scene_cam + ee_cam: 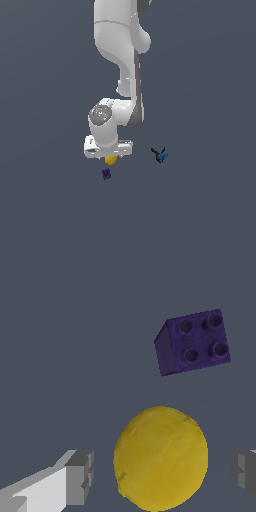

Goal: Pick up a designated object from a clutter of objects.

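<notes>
Below the arm, near the centre of the exterior view, the gripper (111, 156) hung low over the floor with the yellow ball (110, 160) peeking out beneath it. We noted the jaws spread apart and holding nothing: in the wrist view one fingertip (79, 477) sat at lower left and the other at the right edge, with the yellow ball (161, 458) between them and a gap of floor showing on either side.

Risks as we judged them:
- The ball sat roughly centred between the fingers. Either finger might still reach it first on closing and could nudge or roll it before the other arrived.
- Rounded, smooth-looking body; a pinch away from its widest part might squeeze it out of the grasp.
- We could not tell from either view how far down the fingertips reached on the ball; too shallow a grip might slip on the lift.
- The purple studded cube (192, 342) lay near the ball but apart from it, outside the jaws. It seemed unlikely to interfere unless the ball rolled into it.
- The blue-black-red spiky piece (159, 155) lay well apart, toward the exterior view's right.

Ball's look: plain yellow, lemon-like, slightly lumpy outline, faint crease marks along one edge, no markings.
</notes>
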{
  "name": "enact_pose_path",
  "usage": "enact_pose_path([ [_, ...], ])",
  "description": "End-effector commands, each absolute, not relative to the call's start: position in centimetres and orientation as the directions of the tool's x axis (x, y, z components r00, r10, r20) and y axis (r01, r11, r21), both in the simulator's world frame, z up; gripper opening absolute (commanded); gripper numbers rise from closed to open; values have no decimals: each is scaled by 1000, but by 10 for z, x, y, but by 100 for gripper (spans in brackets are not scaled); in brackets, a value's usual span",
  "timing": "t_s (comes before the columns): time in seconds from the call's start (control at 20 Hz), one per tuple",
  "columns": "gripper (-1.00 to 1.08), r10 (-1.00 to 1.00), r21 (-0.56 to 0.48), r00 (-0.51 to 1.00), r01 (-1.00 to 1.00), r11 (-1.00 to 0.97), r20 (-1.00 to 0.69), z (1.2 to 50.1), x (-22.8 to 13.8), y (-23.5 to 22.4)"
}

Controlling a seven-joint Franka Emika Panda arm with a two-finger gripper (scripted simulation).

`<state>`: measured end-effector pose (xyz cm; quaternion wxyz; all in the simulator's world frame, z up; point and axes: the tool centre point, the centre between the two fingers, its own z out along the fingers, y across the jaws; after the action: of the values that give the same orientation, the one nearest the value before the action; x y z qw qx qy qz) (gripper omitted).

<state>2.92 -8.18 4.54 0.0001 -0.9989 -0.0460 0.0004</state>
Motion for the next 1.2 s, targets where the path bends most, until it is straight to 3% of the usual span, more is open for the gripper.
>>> enact_pose_path([
  [0.0, 100, 92, 0, 996, 92, -996, 0, 35, 29, -82],
  [0.25, 100, 92, 0, 996, 92, -996, 0, 28, 30, -82],
  [0.3, -100, 92, 0, 996, 92, -996, 0, 28, 30, -82],
  [1.15, -100, 92, 0, 996, 92, -996, 1, 41, 28, -85],
])
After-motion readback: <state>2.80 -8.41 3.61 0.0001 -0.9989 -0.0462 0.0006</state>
